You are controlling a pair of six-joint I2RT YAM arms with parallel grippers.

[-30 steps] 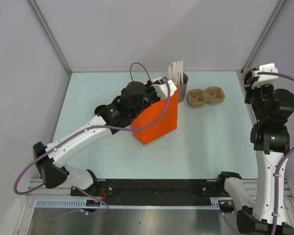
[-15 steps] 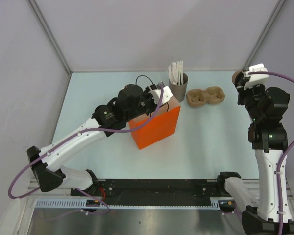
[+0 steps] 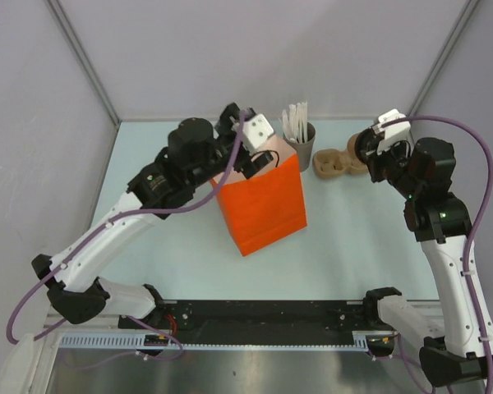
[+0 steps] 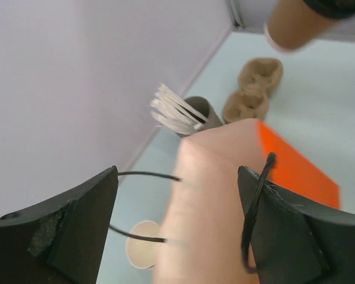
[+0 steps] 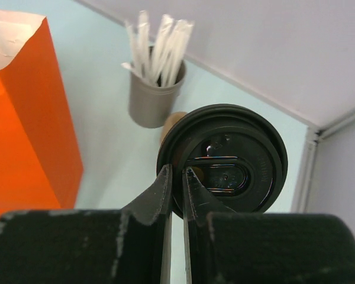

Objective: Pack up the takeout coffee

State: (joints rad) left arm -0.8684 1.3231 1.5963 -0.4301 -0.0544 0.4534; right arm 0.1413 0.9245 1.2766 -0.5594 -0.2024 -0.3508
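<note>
The takeout coffee (image 5: 236, 148), a tan paper cup with a black lid, hangs in the air over the table's back right. My right gripper (image 5: 176, 171) is shut on the lid's rim. In the top view the coffee (image 3: 360, 148) is right of the orange paper bag (image 3: 267, 209), near the cup carrier. The bag stands upright mid-table. My left gripper (image 4: 177, 174) is open wide over the bag's mouth, with the tan top edge and black cord handles between the jaws. From the left wrist the coffee (image 4: 293, 26) shows at the top right.
A grey cup of white straws (image 3: 300, 141) stands behind the bag. A brown pulp cup carrier (image 3: 338, 162) lies to its right, under the coffee. A round tan disc (image 4: 143, 244) lies on the table behind the bag. Grey walls close in the back and sides.
My left gripper has opened from shut and lifted back above the bag's mouth; the bag stands a little straighter. My right arm has swung the coffee left, from the table's right edge.
</note>
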